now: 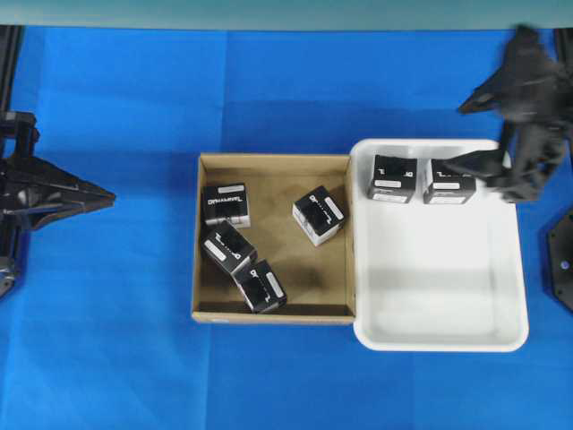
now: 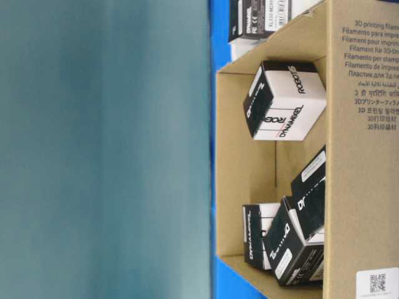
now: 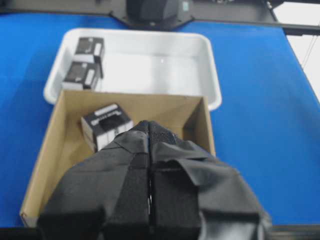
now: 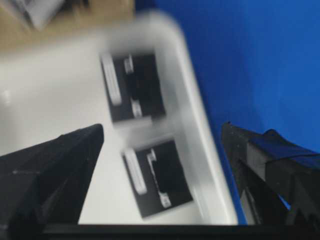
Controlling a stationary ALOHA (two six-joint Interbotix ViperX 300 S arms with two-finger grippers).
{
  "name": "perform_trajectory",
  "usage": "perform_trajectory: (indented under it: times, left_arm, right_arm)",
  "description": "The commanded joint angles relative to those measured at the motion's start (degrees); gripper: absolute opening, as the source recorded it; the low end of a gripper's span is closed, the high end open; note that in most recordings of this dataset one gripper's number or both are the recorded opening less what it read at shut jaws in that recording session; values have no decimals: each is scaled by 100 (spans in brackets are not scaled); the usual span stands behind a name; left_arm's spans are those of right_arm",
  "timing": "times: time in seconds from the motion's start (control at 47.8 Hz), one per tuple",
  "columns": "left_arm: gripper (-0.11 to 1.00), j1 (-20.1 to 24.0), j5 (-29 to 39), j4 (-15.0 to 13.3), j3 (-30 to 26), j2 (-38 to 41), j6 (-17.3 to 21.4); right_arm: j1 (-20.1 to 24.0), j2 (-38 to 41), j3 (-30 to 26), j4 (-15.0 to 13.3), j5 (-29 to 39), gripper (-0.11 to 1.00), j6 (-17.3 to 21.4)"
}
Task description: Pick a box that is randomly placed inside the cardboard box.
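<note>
while the right gripper [image 4: 162, 145] hangs with its jaws spread wide and nothing between them above the far corner of the white tray [image 1: 430, 336], two black boxes [image 1: 392, 178] [image 1: 448, 182] sit side by side in that tray by its top wall. four more black boxes [image 1: 318, 215] lie scattered at odd angles inside the cardboard box [image 1: 204, 269], which touches the tray's left side. the left gripper [image 3: 149, 137] is pressed closed on nothing, well left of the carton.
</note>
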Motion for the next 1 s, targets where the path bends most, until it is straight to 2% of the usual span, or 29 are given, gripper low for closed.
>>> perform_trajectory:
  times: [0.0,0.251,0.335,0.481,0.586,0.732,0.836,0.983]
  left_arm:
    - [-7,9,-62,9,-123,18,-18]
    - [-7,26,-70,18,-132,35,-9]
    - [-7,26,-62,18,-132,53,-9]
    - [-7,35,-26,9,-132,53,0]
    - [-7,35,-26,18,-123,44,0]
    - [-7,35,9,18,-105,18,35]
    - [-7,35,105,18,-70,-26,70]
    - [-7,18,97,18,44,-220,9]
  right_arm:
    - [141,-510,88,26,-316,99,167]
    - [756,-1951,492,35,-967,99,369]
    - [1090,-2206,571,176,-1037,99,369]
    - [1661,-2259,642,316,-1283,99,466]
    - [2030,-2206,650,325,-1705,99,650]
    - [2602,-2180,677,316,-2206,99,721]
    - [2804,-2171,712,308,-2347,99,729]
    - [2865,-2206,712,308,-2391,99,729]
